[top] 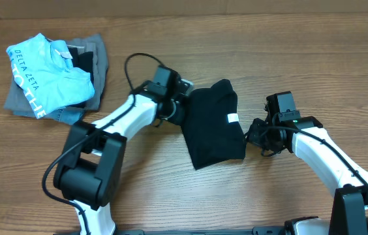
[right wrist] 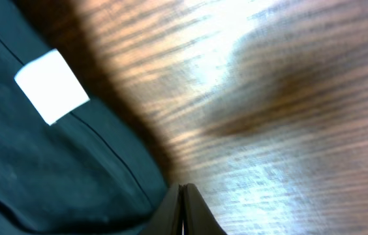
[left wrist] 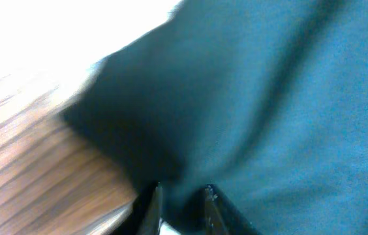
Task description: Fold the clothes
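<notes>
The plain black soft cloth garment (top: 213,124) lies mid-frame, its long axis running top to bottom. The left end effector (left wrist: 180,197) is at its left edge. The right end effector (right wrist: 183,190), pressed together and empty, sits just right of it.

Your overhead view is bright and sharp, with even light from above and only small, soft shadows. Your left wrist view is blurry, and glare turns its top left corner plain white. Your right wrist view is soft too, with shiny bright patches on the wooden table (right wrist: 288,98) and a dark shadow beside the black cloth (right wrist: 40,183).
</notes>
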